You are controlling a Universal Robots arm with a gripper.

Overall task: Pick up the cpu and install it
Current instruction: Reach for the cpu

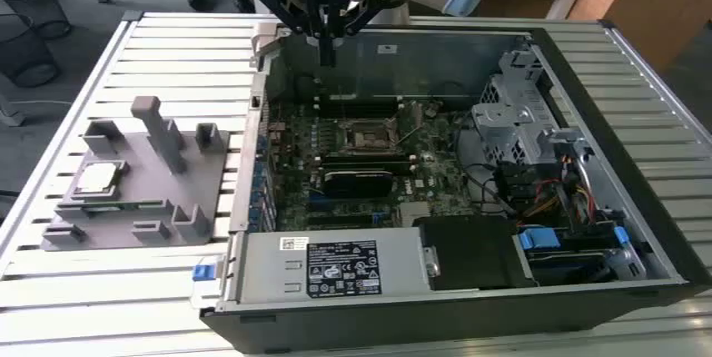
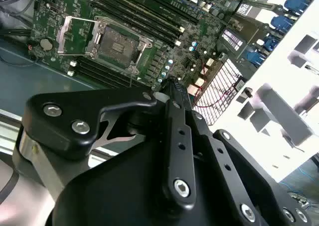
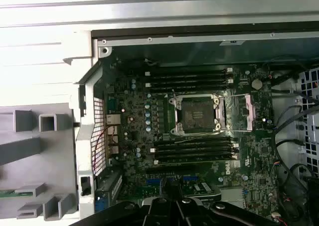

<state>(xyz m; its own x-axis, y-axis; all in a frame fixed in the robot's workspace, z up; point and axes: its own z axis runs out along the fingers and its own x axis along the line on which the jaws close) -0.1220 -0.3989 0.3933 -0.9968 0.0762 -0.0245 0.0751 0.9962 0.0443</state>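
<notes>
The cpu (image 1: pixel 98 176), a small square chip with a silver top, lies flat on the grey fixture (image 1: pixel 167 207) at the exterior view's left, outside the computer case. My gripper (image 1: pixel 327 60) hangs above the case's far wall, fingers pointing down, shut with nothing between them, well away from the cpu. The motherboard socket (image 1: pixel 364 134) sits empty in the middle of the board, its metal frame swung open. In both wrist views the socket (image 2: pixel 117 44) (image 3: pixel 196 111) lies beyond my gripper's (image 2: pixel 173 84) (image 3: pixel 169 185) closed tips.
The open case (image 1: pixel 623 207) holds a drive cage (image 1: pixel 518 119), cables, a grey power supply (image 1: pixel 473 253) and memory slots (image 3: pixel 192 79) either side of the socket. The fixture carries upright posts (image 1: pixel 156 128) near the cpu. A slatted white table (image 1: pixel 100 290) lies beneath.
</notes>
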